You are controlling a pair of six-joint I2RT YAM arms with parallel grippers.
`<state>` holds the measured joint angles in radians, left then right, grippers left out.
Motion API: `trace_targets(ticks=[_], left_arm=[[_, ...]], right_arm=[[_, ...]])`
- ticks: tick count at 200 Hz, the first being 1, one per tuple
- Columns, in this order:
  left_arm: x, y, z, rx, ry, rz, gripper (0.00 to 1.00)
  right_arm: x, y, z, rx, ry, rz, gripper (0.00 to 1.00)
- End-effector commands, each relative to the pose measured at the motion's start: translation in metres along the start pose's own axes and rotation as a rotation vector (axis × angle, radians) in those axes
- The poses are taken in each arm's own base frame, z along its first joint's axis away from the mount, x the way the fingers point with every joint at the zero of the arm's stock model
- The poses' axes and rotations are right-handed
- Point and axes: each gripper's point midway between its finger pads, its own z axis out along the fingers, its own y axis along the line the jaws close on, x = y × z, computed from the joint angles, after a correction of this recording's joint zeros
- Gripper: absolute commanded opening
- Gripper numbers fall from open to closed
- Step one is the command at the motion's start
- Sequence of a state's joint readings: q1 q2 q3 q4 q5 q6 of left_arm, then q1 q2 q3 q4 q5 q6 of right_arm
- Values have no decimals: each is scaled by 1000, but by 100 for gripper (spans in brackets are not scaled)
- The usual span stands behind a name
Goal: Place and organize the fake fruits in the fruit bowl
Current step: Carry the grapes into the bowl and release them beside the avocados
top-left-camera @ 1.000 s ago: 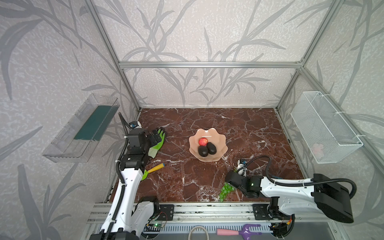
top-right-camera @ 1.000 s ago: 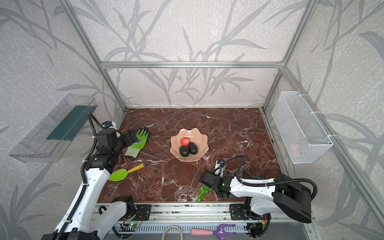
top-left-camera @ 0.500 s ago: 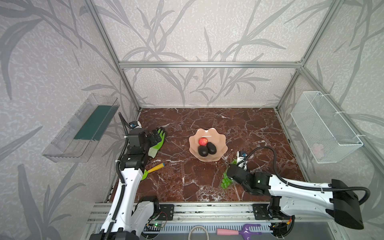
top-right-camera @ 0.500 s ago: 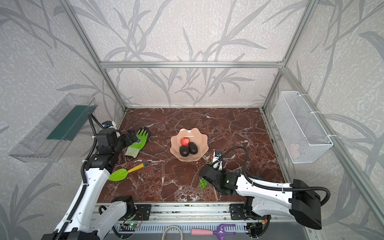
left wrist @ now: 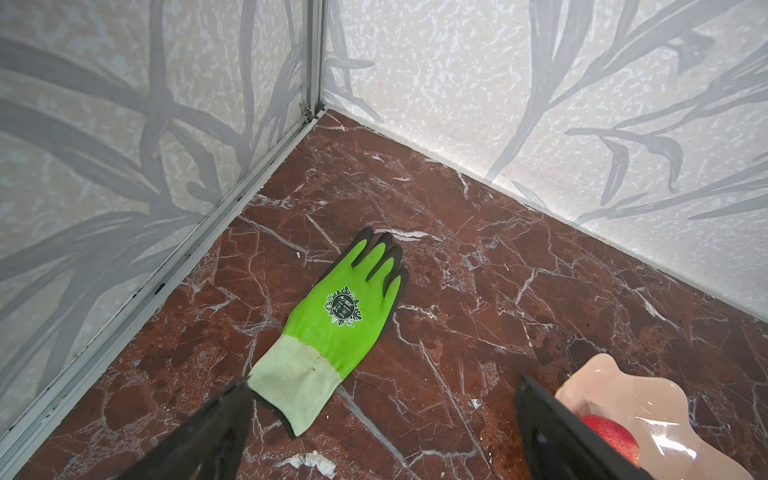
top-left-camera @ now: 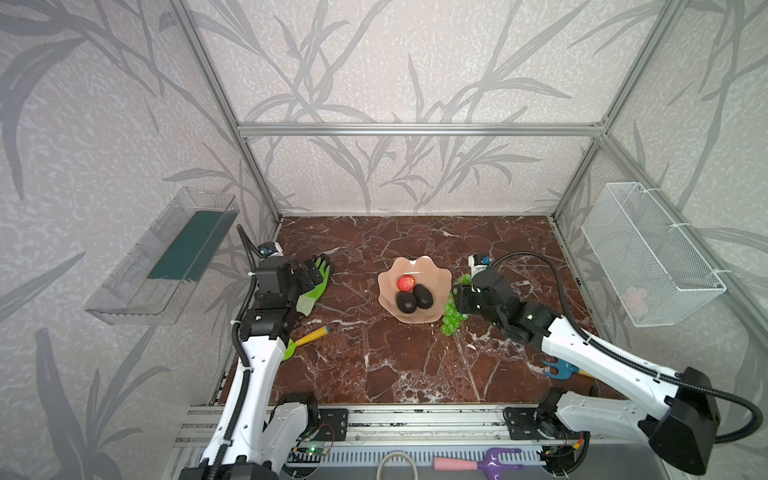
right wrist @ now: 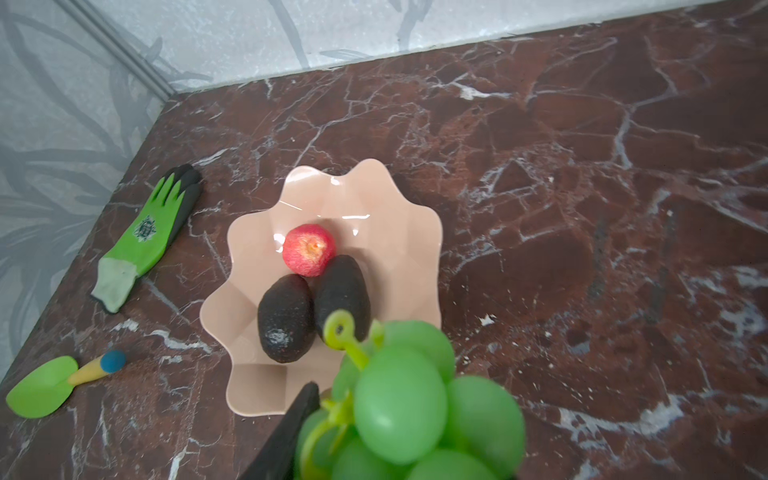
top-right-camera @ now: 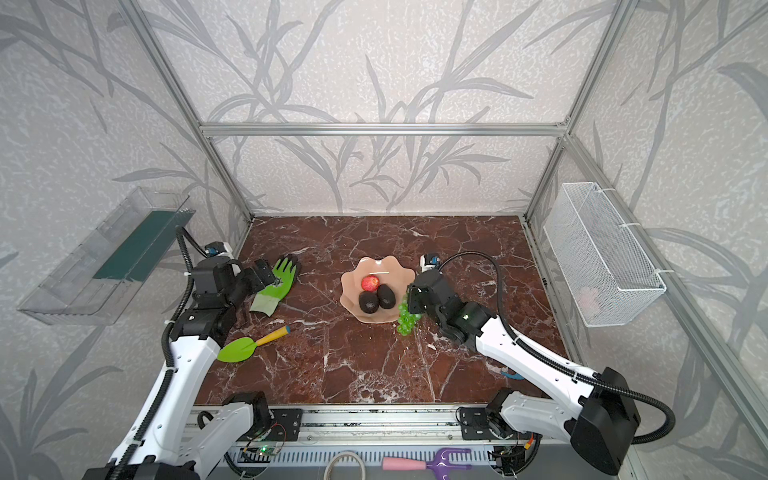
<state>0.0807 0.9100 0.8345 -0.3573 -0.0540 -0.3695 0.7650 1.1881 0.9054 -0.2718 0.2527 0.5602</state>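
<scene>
My right tool was clamped on the grapes, just beside the bowl's lower-right rim, mid-frame. The bunch trailed outside the rim; let go there, I judged, it would spill onto the table. My left tool stood apart, empty, centre-left. Glossy red marble; leaf-patterned walls behind.

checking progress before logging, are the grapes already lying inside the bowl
No, the grapes hang from the right gripper beside the fruit bowl rim; only the red fruit and two avocados lie inside.
</scene>
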Motion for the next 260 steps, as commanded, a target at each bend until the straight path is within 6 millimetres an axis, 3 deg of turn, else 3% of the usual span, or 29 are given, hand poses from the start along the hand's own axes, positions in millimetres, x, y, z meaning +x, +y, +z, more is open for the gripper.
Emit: trace_targets(ticks=[1,41,111,156,203,234,260], left_arm=[[-3,2,-3,-3,-23,-4,98],[-3,2,-3,-1,-23,-4,98],[-3,1,-3,4,-22,-6,98],[-3,1,-3,6,-23,-6,98],[-3,1,-3,6,-24,-5,98],[-3,1,-3,7,-23,-6,98],[-3,1,-3,6,-23,-4,98]], right_arm=[[-23,35,3,-133,-22,-48,45],[-31,48,30,-171,-46,26,45],[-26,26,86,-117,-72,205,45],[-5,18,111,-80,-24,206,46],[16,2,121,-30,11,204,48],[24,-5,124,-16,32,202,58],[25,-7,125,-6,40,179,72]])
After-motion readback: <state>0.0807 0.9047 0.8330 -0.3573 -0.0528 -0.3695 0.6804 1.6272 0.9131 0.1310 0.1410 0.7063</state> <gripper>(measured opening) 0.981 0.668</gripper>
